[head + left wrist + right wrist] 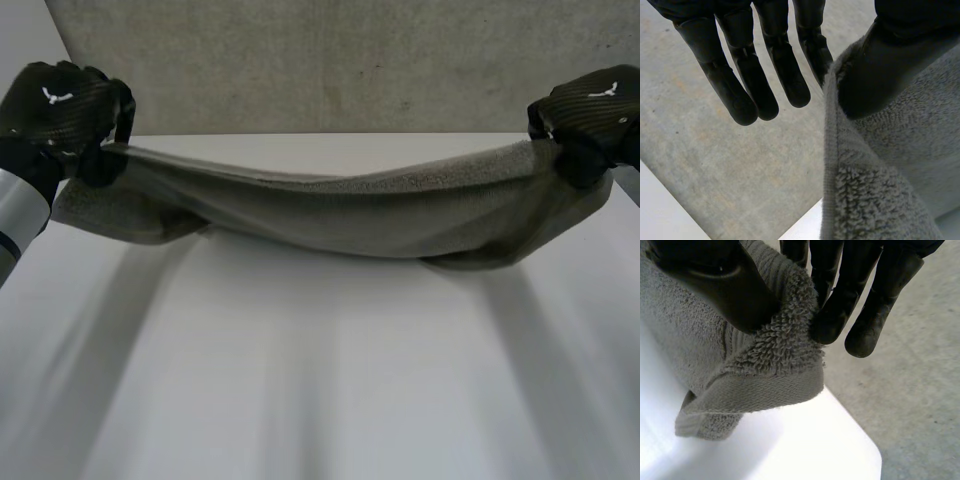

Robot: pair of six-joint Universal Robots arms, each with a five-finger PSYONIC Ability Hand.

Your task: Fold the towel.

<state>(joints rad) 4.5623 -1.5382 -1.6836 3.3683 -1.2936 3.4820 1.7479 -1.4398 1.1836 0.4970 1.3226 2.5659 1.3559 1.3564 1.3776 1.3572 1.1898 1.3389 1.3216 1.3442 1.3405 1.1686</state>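
White desk (pixel 300 400) nearest; grey towel (pixel 340 215) hangs over its far part, sagging mid-span. Left robot hand (pixel 60 105) pinches one end, apparently thumb against one finger; right robot hand (pixel 590 110) pinches the other corner. Advise equal tension, lowering evenly.

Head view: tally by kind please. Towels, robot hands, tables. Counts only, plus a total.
towel: 1, grey, held up off the table at its two ends
hands: 2, black, left hand and right hand, each pinching one end of the towel
table: 1, white
Total: 4
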